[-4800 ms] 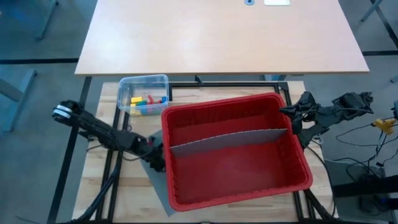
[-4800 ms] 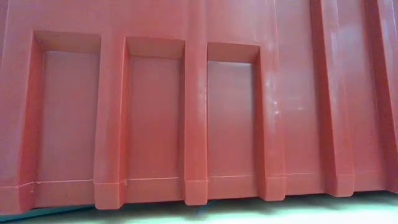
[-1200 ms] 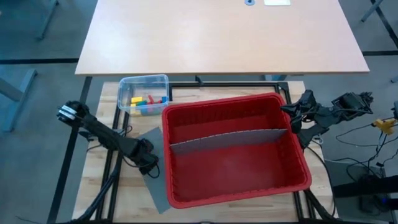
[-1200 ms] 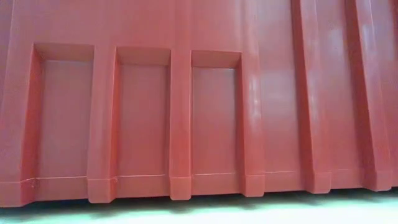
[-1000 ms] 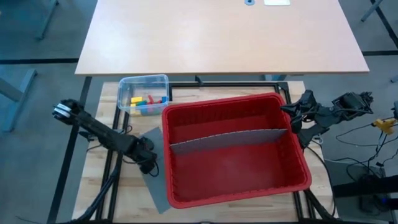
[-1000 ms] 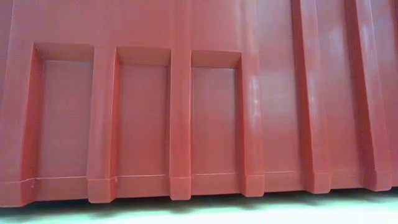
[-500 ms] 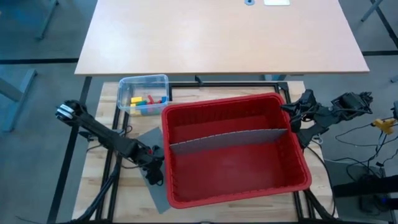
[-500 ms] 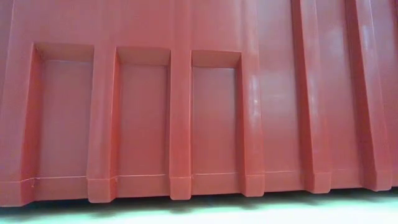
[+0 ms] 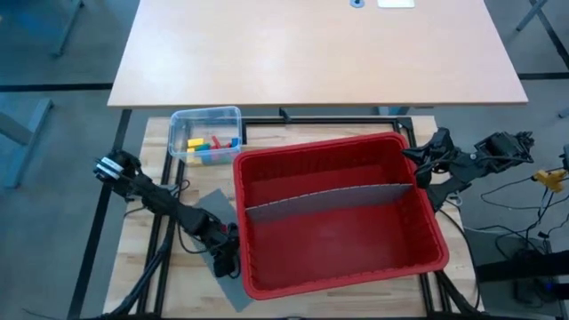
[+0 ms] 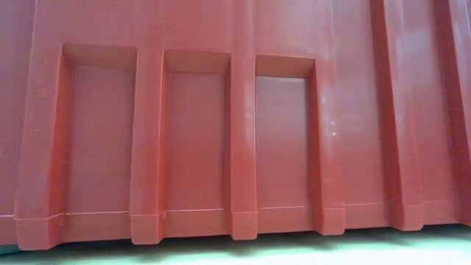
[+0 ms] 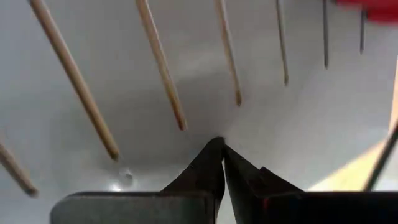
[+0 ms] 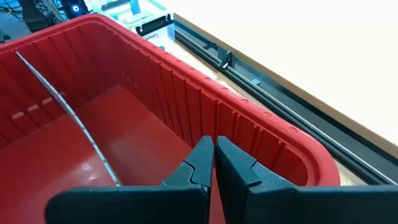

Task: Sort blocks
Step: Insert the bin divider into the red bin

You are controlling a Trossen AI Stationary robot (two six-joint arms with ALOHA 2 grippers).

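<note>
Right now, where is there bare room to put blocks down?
Both halves of the red plastic bin, either side of its grey divider panel, are bare. The small clear tub is crowded with coloured blocks. The shut left claw on a flat grey slotted panel fills the bin's left flank.

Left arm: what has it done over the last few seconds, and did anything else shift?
The left gripper, shut and empty, has slid down along the grey panel lying beside the red bin, toward the table's near edge. The bin has nudged slightly to the right. Nothing was grasped or released. The right gripper stays shut at the bin's right rim, and the blocks stay in the clear tub.
</note>
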